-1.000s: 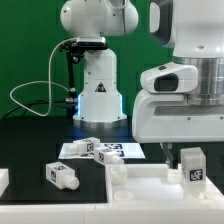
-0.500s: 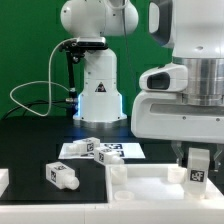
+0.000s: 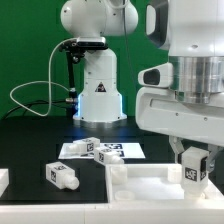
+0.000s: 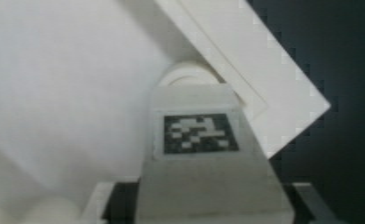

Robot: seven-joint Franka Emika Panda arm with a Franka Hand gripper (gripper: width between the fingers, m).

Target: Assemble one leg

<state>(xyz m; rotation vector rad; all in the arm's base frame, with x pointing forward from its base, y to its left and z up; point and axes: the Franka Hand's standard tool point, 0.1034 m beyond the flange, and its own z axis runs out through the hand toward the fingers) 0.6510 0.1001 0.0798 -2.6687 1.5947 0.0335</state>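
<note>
Leg (image 3: pixel 195 173) was a short, chunky white plastic peg, smooth and squarish, with a black-and-white square tag on its face. End effector (image 3: pixel 196 162) was clamped on it, one finger on each side, jaws only as wide as the peg. The wrist view showed the same grip, with fingers (image 4: pixel 118 203) flanking the leg (image 4: pixel 200 140) and the tag facing the camera. The held leg stood upright at the exterior view's right, above the panel (image 3: pixel 140 186), which was large, flat and matte white with raised rims. Contact with the panel couldn't be told. A second peg (image 3: pixel 62 176) lay on the black counter (image 3: pixel 30 140) far left of the end effector. A third peg (image 3: pixel 85 146) sat on the marker board (image 3: pixel 112 151).
</note>
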